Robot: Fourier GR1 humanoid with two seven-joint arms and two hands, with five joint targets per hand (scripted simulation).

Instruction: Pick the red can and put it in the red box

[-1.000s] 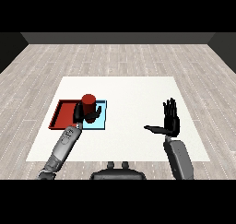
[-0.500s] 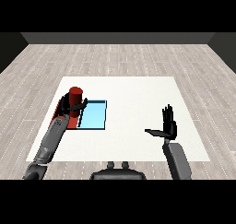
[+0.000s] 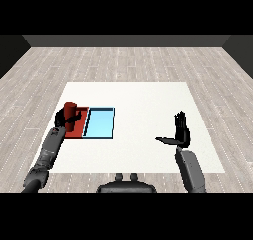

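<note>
Table (image 3: 143, 100): white, square top, seen from above and in front; it stood on the floor and filled the middle of the view.

Blue tray (image 3: 99, 123): light blue, rectangular, with a dark rim; it lay flat on the table's left part, its long sides running away from the viewer, nothing inside it.

Floor (image 3: 123, 63): pale grey wood-look planks, laid crosswise, showing on all sides of the table.

Wall (image 3: 126, 40): dark grey band that closed off the far end of the floor.
</note>
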